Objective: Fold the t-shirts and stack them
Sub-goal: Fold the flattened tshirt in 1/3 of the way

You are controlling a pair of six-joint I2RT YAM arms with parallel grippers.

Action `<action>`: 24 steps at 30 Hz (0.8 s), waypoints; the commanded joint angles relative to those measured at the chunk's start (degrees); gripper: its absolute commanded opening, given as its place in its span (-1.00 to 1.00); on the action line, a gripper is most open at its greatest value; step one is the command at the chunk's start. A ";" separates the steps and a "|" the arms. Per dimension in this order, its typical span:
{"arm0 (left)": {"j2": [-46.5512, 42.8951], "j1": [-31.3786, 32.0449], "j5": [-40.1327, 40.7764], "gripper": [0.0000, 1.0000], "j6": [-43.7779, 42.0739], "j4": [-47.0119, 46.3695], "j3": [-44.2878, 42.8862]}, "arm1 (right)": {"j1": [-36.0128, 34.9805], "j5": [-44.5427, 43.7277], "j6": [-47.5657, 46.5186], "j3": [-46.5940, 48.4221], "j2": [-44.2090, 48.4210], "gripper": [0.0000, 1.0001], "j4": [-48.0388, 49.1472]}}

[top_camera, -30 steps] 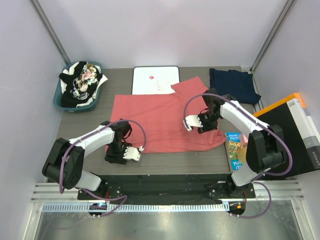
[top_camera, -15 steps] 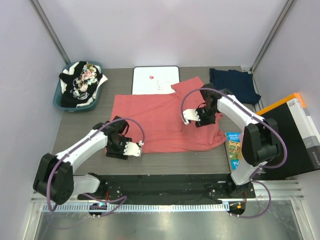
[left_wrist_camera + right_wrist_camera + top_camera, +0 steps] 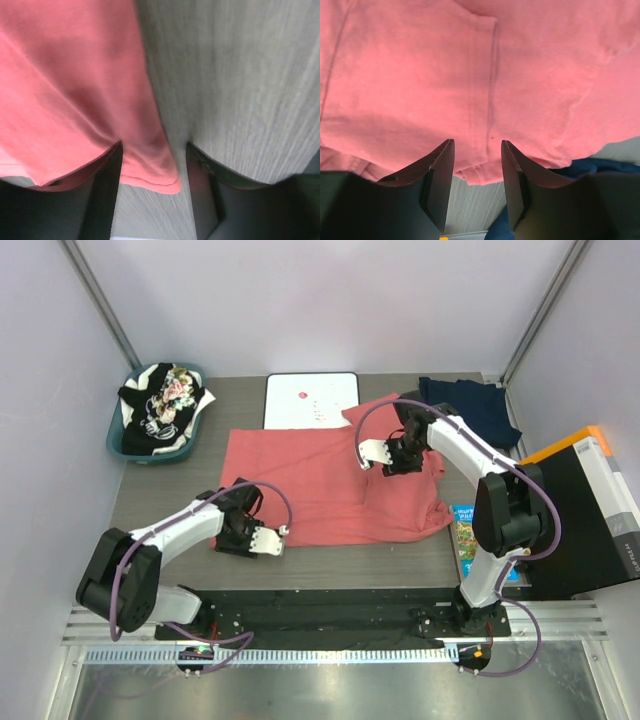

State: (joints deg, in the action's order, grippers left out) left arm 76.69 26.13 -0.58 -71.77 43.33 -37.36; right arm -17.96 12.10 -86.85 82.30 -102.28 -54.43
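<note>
A salmon t-shirt (image 3: 320, 480) lies spread flat on the table's middle. My left gripper (image 3: 262, 538) is open at its front left corner. In the left wrist view that hem corner (image 3: 150, 172) lies on the table between my open jaws (image 3: 152, 195). My right gripper (image 3: 383, 454) is open, low over the shirt's back right part near the sleeve. In the right wrist view a shirt edge (image 3: 480, 167) sits between the open jaws (image 3: 477, 185). A navy t-shirt (image 3: 470, 410) lies at the back right and shows in the right wrist view (image 3: 570, 167). Black, white and floral shirts (image 3: 165, 400) fill a basket.
A teal basket (image 3: 118, 440) stands at the back left. A white board with a black rim (image 3: 312, 400) lies behind the salmon shirt. A black and orange box (image 3: 590, 500) and a colourful booklet (image 3: 467, 535) lie at the right edge.
My right gripper has moved toward the back over the salmon shirt. My left gripper has shifted a little toward the back, to the shirt's front left corner.
</note>
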 commanded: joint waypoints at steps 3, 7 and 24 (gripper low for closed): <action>7.68 -1.34 -0.21 -0.81 -0.65 -5.81 -0.69 | -0.24 0.56 1.77 4.01 -0.73 -0.05 0.91; 9.09 -3.19 -0.21 -0.99 -3.02 -0.02 -2.26 | -0.15 0.56 2.65 5.67 -1.43 -0.06 1.70; 11.21 -5.39 -2.94 0.14 -7.34 27.24 -13.23 | 1.61 0.99 12.29 10.77 -5.64 -0.02 7.49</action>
State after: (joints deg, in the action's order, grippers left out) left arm 87.96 21.28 -1.58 -79.24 64.31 -45.10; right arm -16.82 12.14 -81.71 89.38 -106.45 -50.76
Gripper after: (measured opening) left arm 0.298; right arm 0.481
